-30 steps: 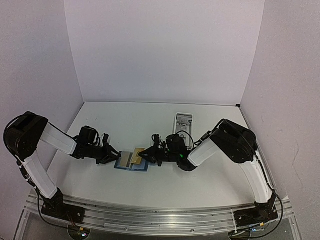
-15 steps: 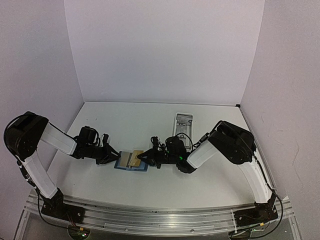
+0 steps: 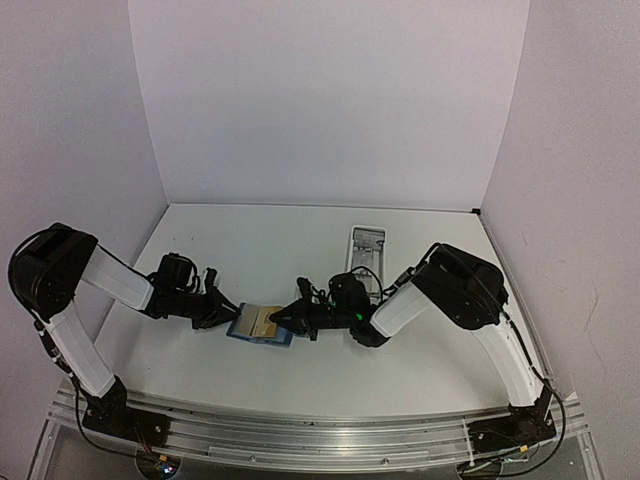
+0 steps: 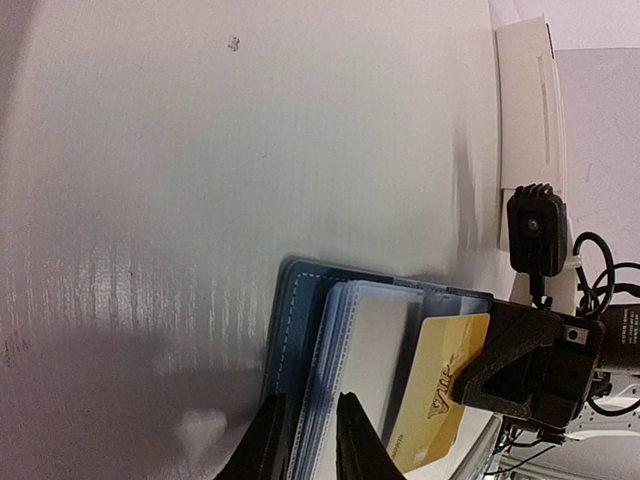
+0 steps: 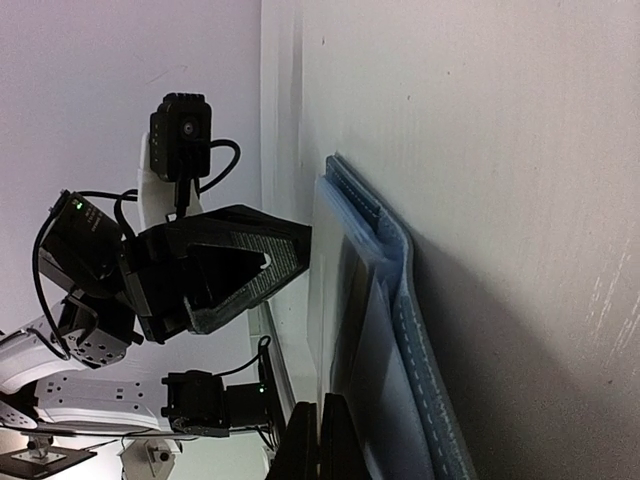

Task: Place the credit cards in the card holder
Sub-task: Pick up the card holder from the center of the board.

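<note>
Left of centre on the tabletop (image 3: 200, 240), closer to the near edge than the far one: left fingers (image 3: 219, 312) low over the surface, set at a narrow gap on the left edge of the card holder (image 3: 243, 330), blue cover and inner leaves between them. In the left wrist view, only the tips of those fingers (image 4: 352, 448) inside the bottom of the frame, the rest cut off.

Just right of them, lying open and flat, the holder (image 4: 298, 320), with a stitched border and lighter blue inside. On top of it, pale cards (image 4: 368, 340) or clear sleeves, layered edge over edge; cannot tell which, nor how many.

Further right, gold card (image 4: 438, 385), askew over the holder's right half, printing reads "VIP", right end hidden inside the right fingers (image 4: 505, 365) clamped on it. From above, the same card (image 3: 262, 320) only a small tan patch, with the right fingers (image 3: 288, 316) touching it from the right.

In the right wrist view, own fingers (image 5: 332, 445) nearly together at the bottom edge, anything between them edge-on and impossible to make out. Holder (image 5: 402, 310) seen side-on there as stacked blue and pale layers, gold card not distinguishable.

Right of centre, toward the far edge and well apart from all this, long white tray (image 3: 366, 243), contents too small to identify.
</note>
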### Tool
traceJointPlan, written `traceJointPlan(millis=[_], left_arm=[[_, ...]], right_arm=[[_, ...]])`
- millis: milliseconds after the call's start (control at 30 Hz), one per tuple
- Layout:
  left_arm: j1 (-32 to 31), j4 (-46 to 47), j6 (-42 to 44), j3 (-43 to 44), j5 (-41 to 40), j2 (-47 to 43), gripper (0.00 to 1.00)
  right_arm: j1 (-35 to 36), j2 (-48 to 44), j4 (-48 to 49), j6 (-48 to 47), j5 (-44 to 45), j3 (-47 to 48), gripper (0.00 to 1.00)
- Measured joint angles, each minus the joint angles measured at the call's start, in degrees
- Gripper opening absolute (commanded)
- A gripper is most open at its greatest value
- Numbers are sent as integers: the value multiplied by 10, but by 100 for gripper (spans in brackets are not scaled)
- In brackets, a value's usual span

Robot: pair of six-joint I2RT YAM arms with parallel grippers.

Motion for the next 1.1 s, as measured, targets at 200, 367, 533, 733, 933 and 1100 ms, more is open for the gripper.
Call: traceJointPlan(millis=[200, 367, 533, 733, 933, 1100], left_arm=[[0, 15, -2, -1, 3, 8, 16], [0, 24, -12, -3, 5, 9, 17], [-2, 6, 14, 9, 10, 7, 55], [-7, -132, 75, 90, 10, 0, 70], [-4, -238, 100, 135, -19, -1, 70], [-2, -323, 128, 168, -57, -5, 77]], right_arm=[[2, 1, 2, 28, 31, 2, 0], [3, 3, 5, 40, 52, 5, 0], [4, -14, 7, 19, 53, -24, 0], [4, -38, -95, -62, 43, -7, 0], [4, -80, -245, -144, 60, 47, 0], [3, -85, -289, -155, 68, 52, 0]])
